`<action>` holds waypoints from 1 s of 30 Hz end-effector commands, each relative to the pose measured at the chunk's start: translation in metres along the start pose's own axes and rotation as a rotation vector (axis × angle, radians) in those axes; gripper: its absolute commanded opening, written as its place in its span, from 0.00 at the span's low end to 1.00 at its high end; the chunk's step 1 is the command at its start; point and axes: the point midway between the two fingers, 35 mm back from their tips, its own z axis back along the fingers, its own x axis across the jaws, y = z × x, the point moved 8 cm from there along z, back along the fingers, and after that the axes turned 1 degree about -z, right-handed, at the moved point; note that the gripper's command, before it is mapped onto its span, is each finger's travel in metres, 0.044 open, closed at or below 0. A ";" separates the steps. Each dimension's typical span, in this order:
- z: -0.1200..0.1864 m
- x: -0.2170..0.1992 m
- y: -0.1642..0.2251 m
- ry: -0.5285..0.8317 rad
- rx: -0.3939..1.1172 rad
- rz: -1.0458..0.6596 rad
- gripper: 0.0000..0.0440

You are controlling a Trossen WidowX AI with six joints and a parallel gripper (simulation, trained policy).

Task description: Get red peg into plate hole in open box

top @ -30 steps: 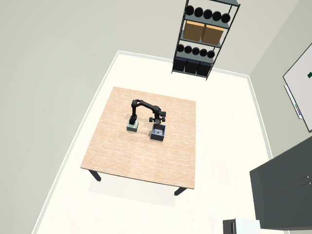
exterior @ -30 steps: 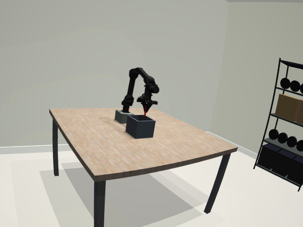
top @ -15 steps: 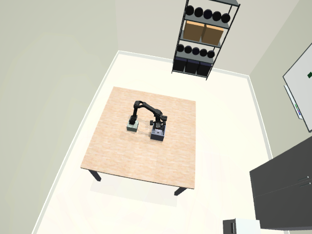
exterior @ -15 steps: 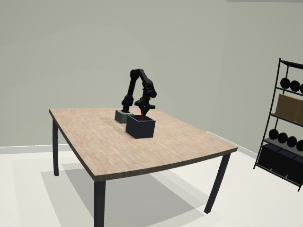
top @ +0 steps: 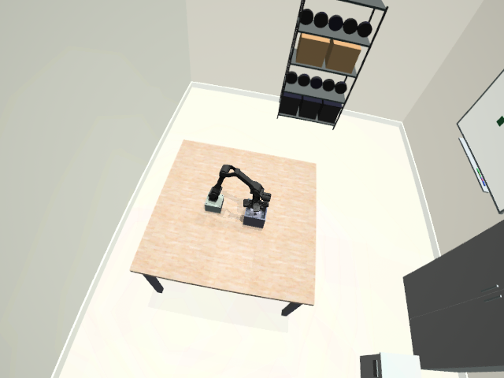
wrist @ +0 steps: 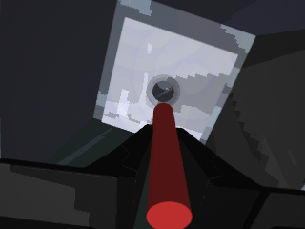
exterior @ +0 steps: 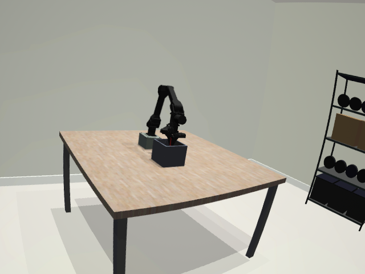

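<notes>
My gripper (exterior: pixel 170 143) (wrist: pixel 163 133) is shut on the red peg (exterior: pixel 170 140) (wrist: pixel 167 159), with a black finger on each side of it. The dark open box (top: pixel 253 221) (exterior: pixel 169 155) stands on the table, and the fingertips are at its mouth. In the wrist view the peg's near end is at the bottom and its far end points towards the pale plate (wrist: pixel 135 57) in the box. The round hole (wrist: pixel 163 91) in the plate shows just beyond the peg's far end, so the peg is not in it. The gap between peg tip and plate cannot be told.
The arm's base stands on a grey-green block (top: pixel 213 209) (exterior: pixel 145 142) beside the box, on the wooden table (top: pixel 195 252) (exterior: pixel 124 177). The box's walls surround the peg's lower part. A shelf rack (top: pixel 321 94) (exterior: pixel 335 94) stands away from the table.
</notes>
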 end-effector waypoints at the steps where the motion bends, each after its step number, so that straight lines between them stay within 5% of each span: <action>1: -0.009 0.001 -0.001 0.008 0.011 0.016 0.00; 10: -0.029 0.005 -0.005 0.029 0.007 0.050 0.01; 16: -0.038 0.006 -0.006 0.062 0.018 0.069 0.23; 23: -0.035 0.010 -0.012 0.073 0.065 0.067 0.24; 30: -0.023 0.017 -0.022 0.050 0.139 0.044 0.36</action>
